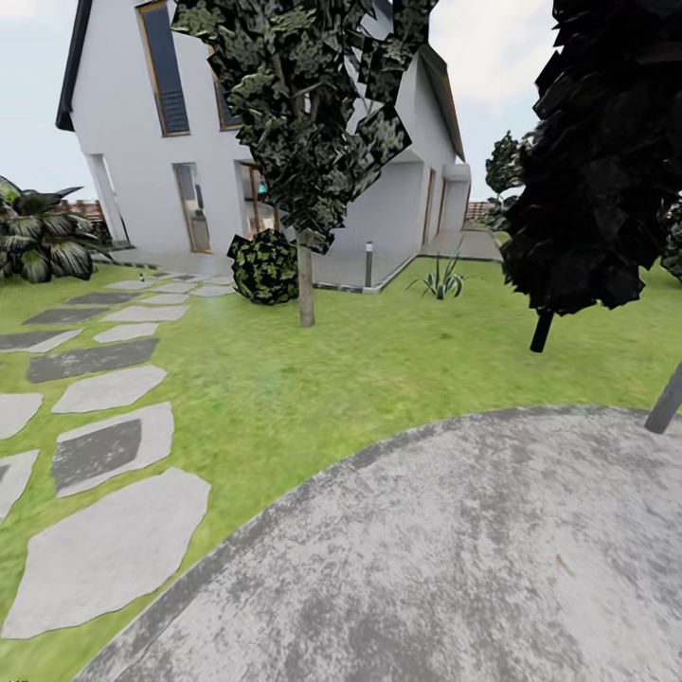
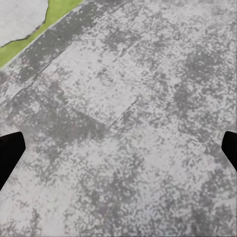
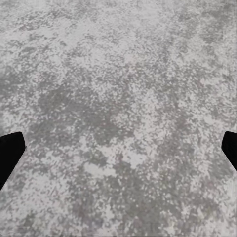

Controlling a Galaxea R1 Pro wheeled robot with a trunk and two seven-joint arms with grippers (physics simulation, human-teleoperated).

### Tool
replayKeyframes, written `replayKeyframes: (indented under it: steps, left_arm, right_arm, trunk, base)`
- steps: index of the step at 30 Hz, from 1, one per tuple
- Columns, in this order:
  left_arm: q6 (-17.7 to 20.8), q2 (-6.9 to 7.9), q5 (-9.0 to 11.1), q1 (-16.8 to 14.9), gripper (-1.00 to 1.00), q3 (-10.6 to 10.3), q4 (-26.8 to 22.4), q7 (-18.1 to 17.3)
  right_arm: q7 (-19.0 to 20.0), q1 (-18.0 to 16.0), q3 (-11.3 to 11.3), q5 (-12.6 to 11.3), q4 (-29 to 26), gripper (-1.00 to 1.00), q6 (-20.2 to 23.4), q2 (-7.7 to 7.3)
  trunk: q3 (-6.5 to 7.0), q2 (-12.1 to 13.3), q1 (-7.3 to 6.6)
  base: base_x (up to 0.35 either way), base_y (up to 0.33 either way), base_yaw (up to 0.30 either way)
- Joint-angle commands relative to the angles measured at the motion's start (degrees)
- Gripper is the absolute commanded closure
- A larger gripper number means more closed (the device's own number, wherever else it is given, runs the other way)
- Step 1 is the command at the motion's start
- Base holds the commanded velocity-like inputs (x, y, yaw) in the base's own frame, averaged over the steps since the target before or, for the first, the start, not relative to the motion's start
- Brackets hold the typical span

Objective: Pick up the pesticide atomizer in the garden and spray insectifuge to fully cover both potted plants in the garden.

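From my head camera I look out over the garden: a green lawn fills the middle of the frame, and a grey speckled paved round curves across the lower right, cut off by the bottom and right edges. Flat pale and dark grey stepping stones run up the left side toward a white two-storey house, whose roof is cut off at the top edge.

A thin-trunked tree with dark mottled foliage stands in the upper centre, partly hiding the house front. A round dark bush sits just beside its trunk. A second, nearly black tree fills the upper right, its crown running out of the frame. A grey slanted post enters at the right edge; I cannot tell what it belongs to. A spiky striped-leaf plant stands on the grass near the house corner, and a broad-leaved dark plant is cut off at the left edge. Nothing I can make out here is the dark green atomizer bottle or the low rosette plants.

In my left wrist view, my left gripper hangs over the speckled paving, with a sliver of grass and one stepping stone in the upper left corner. Its black fingertips show at the two side edges, set wide apart with nothing between them.

My right gripper is likewise spread wide over bare paving, black fingertips at both edges, holding nothing.
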Motion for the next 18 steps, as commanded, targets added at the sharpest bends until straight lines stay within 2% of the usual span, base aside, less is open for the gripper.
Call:
replayKeyframes:
  steps: [1, 5, 13, 14, 15, 18]
  left_arm:
    - [-0.18, 0.00, 0.43, -0.05, -1.00, -0.07, 0.06, -0.03]
    - [-0.18, -0.06, 0.50, -0.05, -1.00, -0.08, 0.01, -0.03]
    - [-0.13, -0.01, 0.67, -0.05, -1.00, 0.04, -0.02, 0.05]
    - [-0.11, -0.01, 0.68, -0.05, -1.00, 0.30, -0.02, 0.07]
    - [-0.16, 0.00, 0.65, -0.05, -1.00, 2.15, -0.02, 0.06]
    - [-0.17, 0.00, 0.62, -0.05, -1.00, 2.66, -0.01, 0.03]
  right_arm:
    - [-0.03, -0.02, 0.04, 0.06, 0.01, -1.00, -0.16, -0.01]
    - [-0.03, -0.02, 0.14, 0.17, 0.02, -1.00, -0.16, 0.03]
    - [-0.02, -0.02, 0.32, 0.29, 0.02, -1.00, -0.09, 0.04]
    - [0.01, -0.02, 0.33, 0.30, 0.02, -1.00, -0.09, 0.04]
    - [0.05, -0.02, 0.34, 0.36, 0.02, -1.00, -0.08, 0.00]
    - [0.05, -0.02, 0.31, 0.38, 0.02, -1.00, -0.06, -0.03]
  trunk:
    - [-0.06, -0.02, 0.03]
    - [-0.07, -0.02, 0.03]
    - [-0.25, -0.43, 0.25]
    - [-0.43, -0.83, 0.47]
    - [-0.61, -1.23, 0.69]
    - [-1.19, -2.43, 1.35]
  base:
    - [0.336, 0.000, 0.277]
    - [0.246, 0.000, 0.279]
    - [0.029, 0.000, 0.281]
    - [0.002, 0.000, 0.281]
    - [0.000, 0.000, 0.281]
    - [0.000, 0.000, 0.281]
